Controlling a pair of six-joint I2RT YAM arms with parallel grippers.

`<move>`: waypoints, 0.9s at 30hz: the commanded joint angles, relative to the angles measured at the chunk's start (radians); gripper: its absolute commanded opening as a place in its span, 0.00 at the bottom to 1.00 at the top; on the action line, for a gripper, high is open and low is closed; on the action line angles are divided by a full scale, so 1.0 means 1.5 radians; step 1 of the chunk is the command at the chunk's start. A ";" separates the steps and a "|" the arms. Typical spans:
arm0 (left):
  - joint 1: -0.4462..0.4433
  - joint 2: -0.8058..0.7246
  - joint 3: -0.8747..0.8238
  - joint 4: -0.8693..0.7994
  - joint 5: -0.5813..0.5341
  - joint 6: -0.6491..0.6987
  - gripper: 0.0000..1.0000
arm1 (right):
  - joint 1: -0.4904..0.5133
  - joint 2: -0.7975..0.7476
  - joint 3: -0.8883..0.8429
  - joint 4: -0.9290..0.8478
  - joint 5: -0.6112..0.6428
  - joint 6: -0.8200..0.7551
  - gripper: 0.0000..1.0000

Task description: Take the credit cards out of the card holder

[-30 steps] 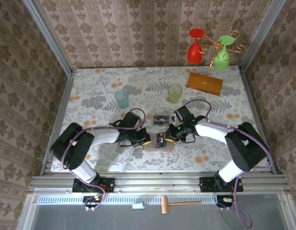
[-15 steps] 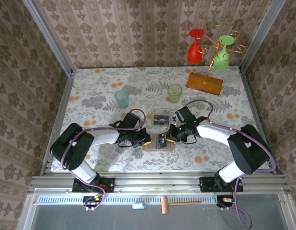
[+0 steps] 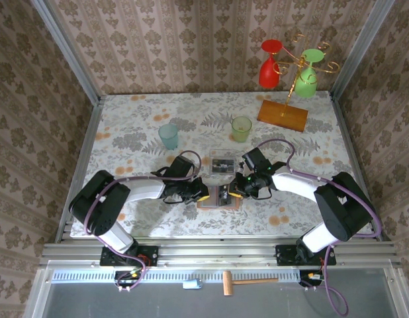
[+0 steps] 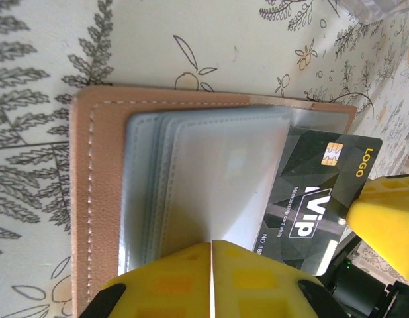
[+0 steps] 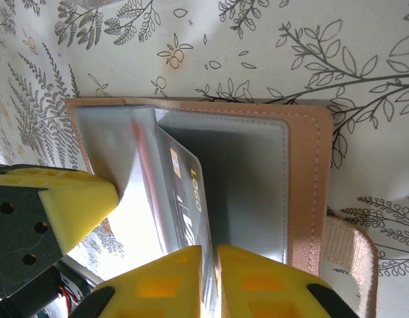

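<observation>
Yellow left gripper [image 4: 210, 248] clamps the card holder's [image 4: 92, 199] sleeve; right gripper [image 5: 208, 255] is slightly open around the credit card [image 5: 188, 199]. Left wrist view reads its VIP lettering at 3 o'clock.

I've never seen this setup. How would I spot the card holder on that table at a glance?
On the flower-patterned table, look near the front edge in the middle, just on the near side of the small clear tray. The card holder lies open there: a flat salmon-pink wallet with stitched edges and greyish pockets, a dark card poking out. Unlike the tray, it is pink and book-like.
</observation>
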 commanded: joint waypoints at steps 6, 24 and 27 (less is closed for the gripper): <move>-0.002 -0.035 0.000 -0.035 -0.006 0.000 0.12 | 0.010 -0.020 -0.004 0.006 -0.010 0.029 0.15; 0.020 -0.055 -0.013 -0.029 0.006 0.009 0.12 | 0.031 -0.034 -0.001 -0.008 0.000 0.048 0.15; 0.023 -0.054 -0.017 -0.023 0.009 0.008 0.12 | 0.033 -0.036 0.000 -0.011 0.003 0.047 0.14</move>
